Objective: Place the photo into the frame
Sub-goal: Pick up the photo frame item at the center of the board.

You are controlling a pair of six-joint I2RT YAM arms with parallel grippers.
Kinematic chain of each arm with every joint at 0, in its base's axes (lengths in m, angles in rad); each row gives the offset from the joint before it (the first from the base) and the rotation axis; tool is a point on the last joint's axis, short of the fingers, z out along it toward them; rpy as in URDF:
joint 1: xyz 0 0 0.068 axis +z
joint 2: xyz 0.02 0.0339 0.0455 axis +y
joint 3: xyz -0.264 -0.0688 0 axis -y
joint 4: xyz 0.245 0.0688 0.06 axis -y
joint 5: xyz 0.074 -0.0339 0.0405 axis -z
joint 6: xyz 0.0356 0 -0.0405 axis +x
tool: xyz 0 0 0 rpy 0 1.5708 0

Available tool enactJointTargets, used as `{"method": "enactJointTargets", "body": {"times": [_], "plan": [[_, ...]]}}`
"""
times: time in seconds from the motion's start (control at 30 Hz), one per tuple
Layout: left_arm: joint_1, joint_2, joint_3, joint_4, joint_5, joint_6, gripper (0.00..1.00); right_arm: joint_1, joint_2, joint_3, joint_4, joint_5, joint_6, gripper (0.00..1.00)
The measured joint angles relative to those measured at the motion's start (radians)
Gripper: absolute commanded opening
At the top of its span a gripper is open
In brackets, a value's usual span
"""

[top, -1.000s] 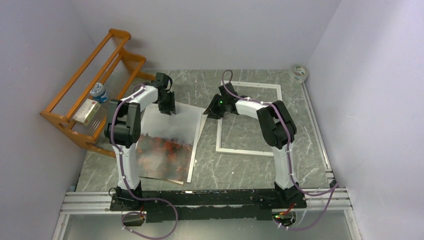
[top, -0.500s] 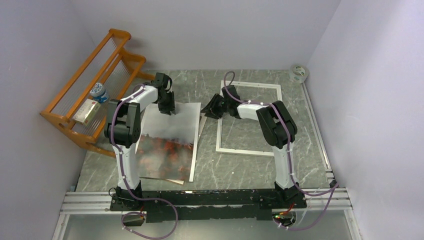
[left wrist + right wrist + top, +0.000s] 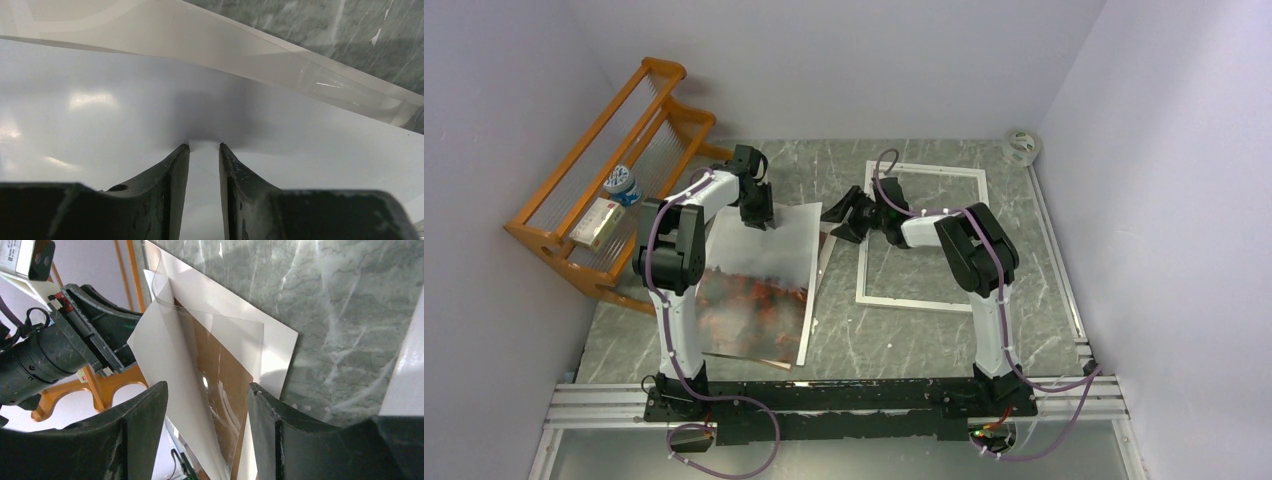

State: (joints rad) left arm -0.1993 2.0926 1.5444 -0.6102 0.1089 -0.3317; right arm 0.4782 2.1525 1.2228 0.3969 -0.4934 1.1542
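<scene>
Grey sky farthest, photo (image 3: pixel 764 262) runs near-to-far; left gripper (image 3: pixel 205 146) is part open over it, right gripper (image 3: pixel 207 385) gapes

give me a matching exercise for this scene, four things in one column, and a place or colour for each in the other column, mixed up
Things:
1. photo
2. frame
3. wooden rack
4. small roll

Place or colour:
a. far right corner
b. orange, at the far left
c. white rectangle lying flat, right of centre
d. grey above, red-orange below

Pairs: 1-d, 2-c, 3-b, 4-a
</scene>
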Motion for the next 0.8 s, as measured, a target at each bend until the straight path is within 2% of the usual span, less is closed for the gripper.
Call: {"method": "enactJointTargets", "body": {"times": [0.37,0.8], "plan": [[0.000,0.010,0.014,-0.015,-0.002,-0.014,0.34,-0.001,-0.011,-0.093,0.122,-0.014,0.107,0.74],[0.005,0.011,0.011,-0.015,-0.002,-0.049,0.33,0.021,-0.064,-0.217,0.243,-0.004,0.164,0.76]]}}
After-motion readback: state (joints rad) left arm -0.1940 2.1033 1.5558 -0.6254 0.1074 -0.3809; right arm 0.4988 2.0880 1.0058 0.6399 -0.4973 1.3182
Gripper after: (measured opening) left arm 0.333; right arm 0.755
